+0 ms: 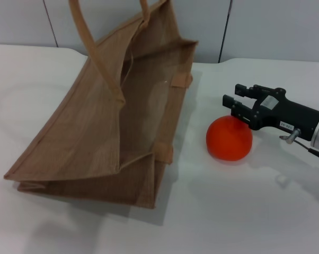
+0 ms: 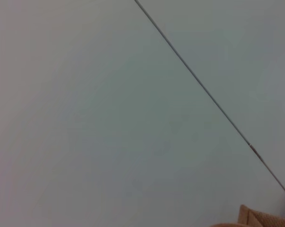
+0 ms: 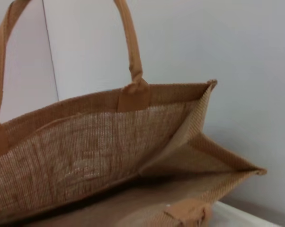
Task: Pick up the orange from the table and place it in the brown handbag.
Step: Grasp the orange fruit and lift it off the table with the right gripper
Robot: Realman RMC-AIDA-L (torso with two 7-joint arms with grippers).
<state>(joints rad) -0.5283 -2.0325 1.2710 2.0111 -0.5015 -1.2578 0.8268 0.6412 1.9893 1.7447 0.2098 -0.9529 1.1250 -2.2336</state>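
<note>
The orange (image 1: pixel 229 138) rests on the white table (image 1: pixel 244 211), just right of the brown handbag (image 1: pixel 112 121). The handbag stands with its mouth open and leans left; its handles rise out of the head view. My right gripper (image 1: pixel 234 95) comes in from the right and hovers just above and behind the orange's top. Its black fingers (image 1: pixel 228 100) are apart and hold nothing. The right wrist view looks into the handbag (image 3: pixel 100 142) and shows a handle (image 3: pixel 130 42) on its far wall. My left gripper is not in view; a corner of the handbag (image 2: pixel 263 218) shows in its wrist view.
A grey panelled wall (image 1: pixel 276 26) runs behind the table. A shadow lies on the table, in front of the right arm. Bare tabletop stretches in front of the orange and the bag.
</note>
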